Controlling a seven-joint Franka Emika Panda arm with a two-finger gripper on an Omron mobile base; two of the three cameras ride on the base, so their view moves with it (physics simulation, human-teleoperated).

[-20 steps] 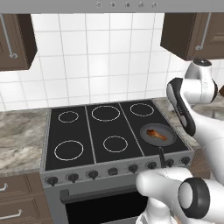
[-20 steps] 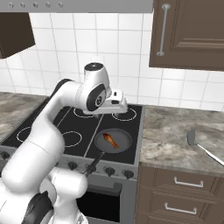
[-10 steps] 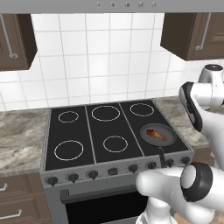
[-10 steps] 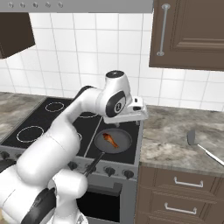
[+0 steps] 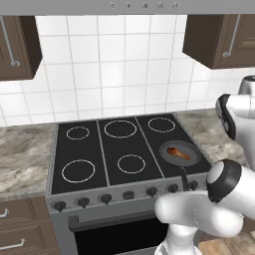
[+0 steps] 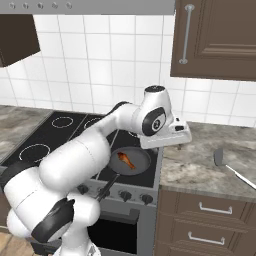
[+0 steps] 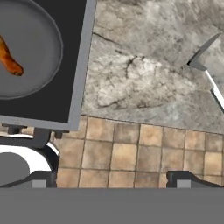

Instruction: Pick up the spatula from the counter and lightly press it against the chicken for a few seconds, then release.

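Spatula [image 6: 231, 167] lies flat on the grey marbled counter [image 6: 195, 167] to the right of the stove [image 5: 114, 149], its grey blade toward the stove and its pale handle running off toward the right edge of the right base view; nothing touches it. In the hand view it sits in the upper right corner, with the blade and a stretch of handle showing, well apart from the finger tips. Chicken [image 6: 126, 160], an orange-brown piece, rests inside the round grey pan [image 6: 145, 156] at the front right of the stove, and the pan's dark handle points out over the knobs [image 6: 132, 196] along the front. The gripper [image 7: 112, 178] is spread wide, its two dark tips standing far apart at the bottom of the hand view with nothing between them and brown floor tiles [image 7: 144, 153] beyond. In the right base view the gripper hangs above the counter just past the stove's right edge, between the pan and the spatula, nearer the pan, and touches neither. The hand view looks down on that same strip: the pan with the chicken at the upper left, the stove's metal edge beside it, and stone counter across the middle. White wall tiles [image 5: 119, 74] rise behind the stove, and a dark wooden cabinet [image 6: 215, 40] hangs above the counter where the spatula lies
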